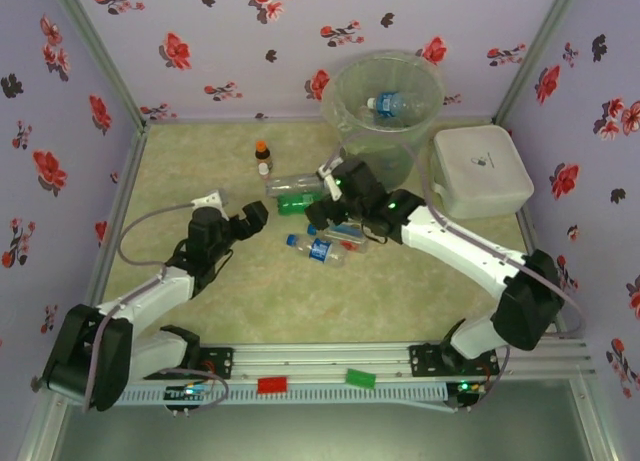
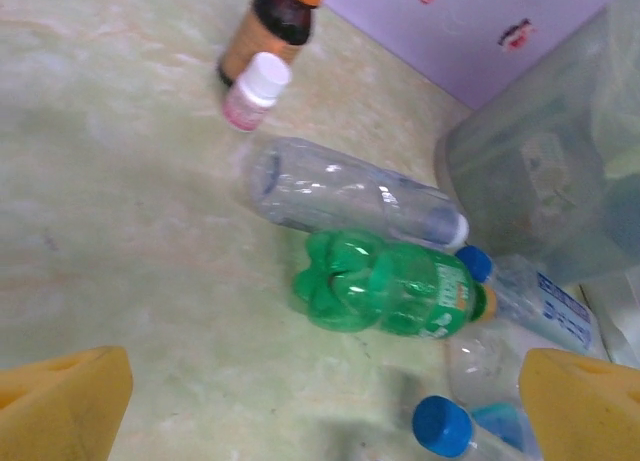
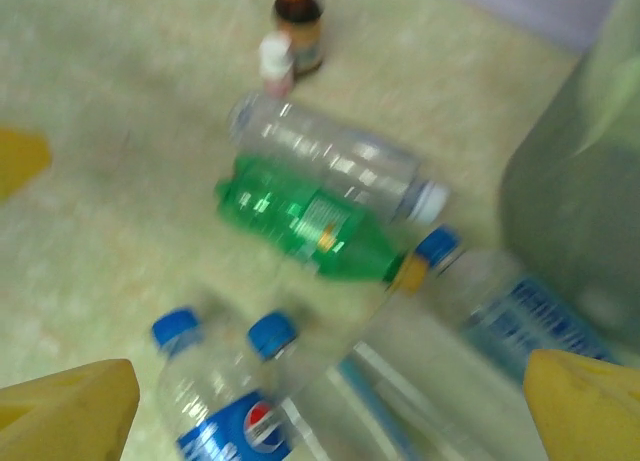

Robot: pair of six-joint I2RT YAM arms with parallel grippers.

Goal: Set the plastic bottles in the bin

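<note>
The right gripper (image 1: 328, 203) hangs over the cluster of plastic bottles in the middle of the surface (image 1: 200, 171), holding nothing. In the right wrist view its yellow pads (image 3: 70, 411) sit at the two bottom corners, so the jaws are spread wide. Below and ahead of it lie a Pepsi-labelled bottle (image 3: 220, 401) with a blue cap, a second blue-capped clear bottle (image 3: 330, 381) touching it, and a blue-labelled bottle (image 3: 510, 301) close to the wall of the bin (image 3: 580, 201).

Farther on, a green bottle (image 3: 300, 221) lies on its side, and a clear bottle (image 3: 330, 166) with a white cap lies just behind it, roughly parallel. Beyond these two stand a brown orange-capped bottle (image 3: 300, 26) and a small white-capped bottle (image 3: 277, 63), side by side and upright.

The left gripper (image 1: 248, 221) is to the left of the cluster, also wide open and empty, with its yellow pads (image 2: 65, 401) at the lower corners of the left wrist view. From there the green bottle (image 2: 390, 286) and the clear bottle (image 2: 350, 196) lie just ahead.

From above, the bin (image 1: 345, 91) stands at the far edge of the surface and already holds one blue-labelled bottle (image 1: 390, 104). A white lidded box (image 1: 480, 171) sits just beside the bin on the right.
</note>
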